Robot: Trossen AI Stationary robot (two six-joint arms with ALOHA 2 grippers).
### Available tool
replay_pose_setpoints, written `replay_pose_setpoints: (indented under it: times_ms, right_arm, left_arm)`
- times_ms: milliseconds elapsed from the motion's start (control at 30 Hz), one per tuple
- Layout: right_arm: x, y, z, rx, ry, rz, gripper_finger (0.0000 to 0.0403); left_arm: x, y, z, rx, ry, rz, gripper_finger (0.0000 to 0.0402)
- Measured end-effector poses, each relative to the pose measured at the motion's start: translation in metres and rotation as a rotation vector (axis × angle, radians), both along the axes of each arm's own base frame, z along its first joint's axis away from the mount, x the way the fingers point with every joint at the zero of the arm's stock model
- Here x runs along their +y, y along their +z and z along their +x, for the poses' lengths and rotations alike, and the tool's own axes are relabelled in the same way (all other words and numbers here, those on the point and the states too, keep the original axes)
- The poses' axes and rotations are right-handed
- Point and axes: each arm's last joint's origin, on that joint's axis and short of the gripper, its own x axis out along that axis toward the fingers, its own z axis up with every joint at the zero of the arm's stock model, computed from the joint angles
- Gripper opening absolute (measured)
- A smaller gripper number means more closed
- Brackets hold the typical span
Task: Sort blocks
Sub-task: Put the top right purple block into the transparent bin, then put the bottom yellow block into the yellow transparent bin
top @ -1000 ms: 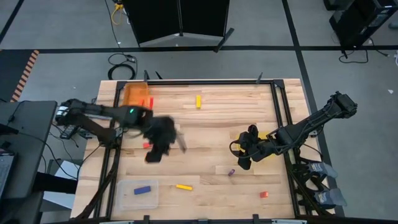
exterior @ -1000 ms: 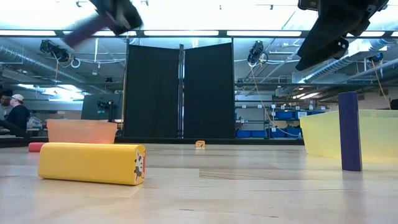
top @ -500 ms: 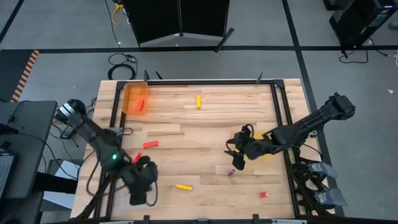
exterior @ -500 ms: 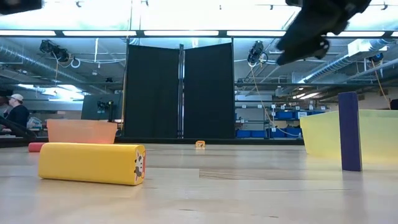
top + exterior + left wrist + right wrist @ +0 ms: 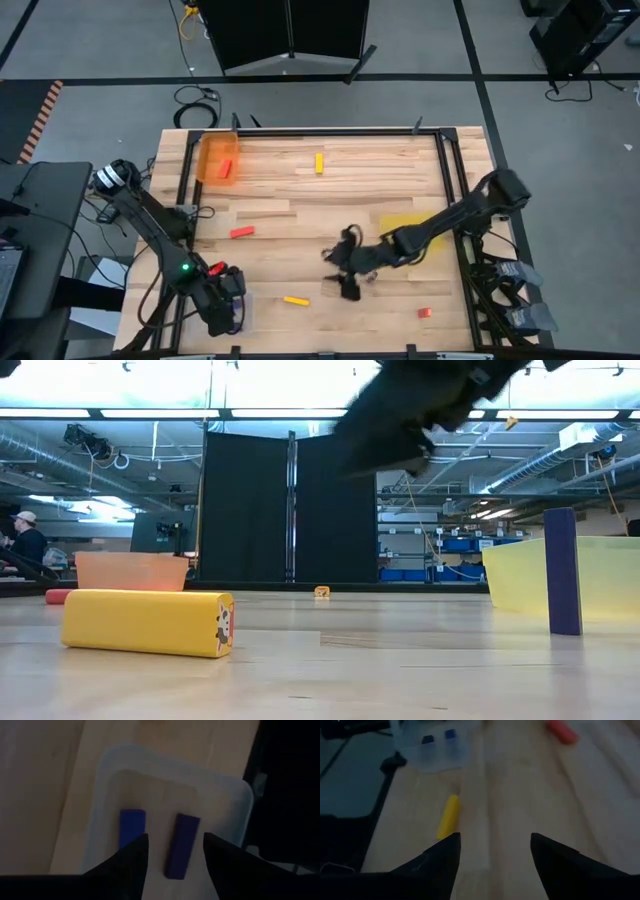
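Note:
My left gripper point(image 5: 226, 310) point(image 5: 175, 836) hovers open over the clear tray point(image 5: 107, 765) at the table's near-left corner. A blue block and a purple block point(image 5: 132, 826) point(image 5: 182, 845) lie flat side by side in that tray. My right gripper point(image 5: 341, 272) point(image 5: 492, 862) is open above the table's middle, near a yellow block point(image 5: 295, 300) point(image 5: 448, 816) that lies flat. A second purple block point(image 5: 562, 570) stands on end. Red blocks lie at mid-left point(image 5: 241, 232), near the near-right corner point(image 5: 424, 312), and in the orange tray point(image 5: 225, 168). Another yellow block point(image 5: 319, 162) lies far off.
The orange tray point(image 5: 216, 158) sits at the far-left corner and the yellow tray point(image 5: 408, 224) at mid-right, partly under my right arm. A black frame rail point(image 5: 185, 190) runs round the table. Bare wood lies between the blocks. A person point(image 5: 25, 540) is in the room behind.
My left gripper has swung from mid-left of the table to the near-left corner, over the clear tray. That tray showed one blue block a second ago and now holds a purple one too. My right gripper has travelled from beside the yellow tray toward the table's left and near edge, toward the yellow block.

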Motion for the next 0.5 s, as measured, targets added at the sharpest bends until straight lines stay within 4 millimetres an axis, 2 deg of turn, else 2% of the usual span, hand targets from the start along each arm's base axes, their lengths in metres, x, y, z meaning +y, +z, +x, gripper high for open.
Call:
replay_pose_setpoints:
  times_ms: [233,367,500]
  right_arm:
    - [0.04,-0.011,0.046,0.089,0.094,-0.1,0.0311]
    - [0.059,-0.023,0.063,0.12,0.103,-0.105,0.033]
    - [0.076,-0.041,0.074,0.153,0.076,-0.107,0.0332]
  left_arm:
    - [-0.008,0.031,0.012,-0.206,-0.032,0.056,0.0207]
    - [-0.009,0.051,0.018,-0.345,-0.032,0.141,0.0208]
    - [-0.012,0.063,0.019,-0.454,-0.037,0.235,0.0208]
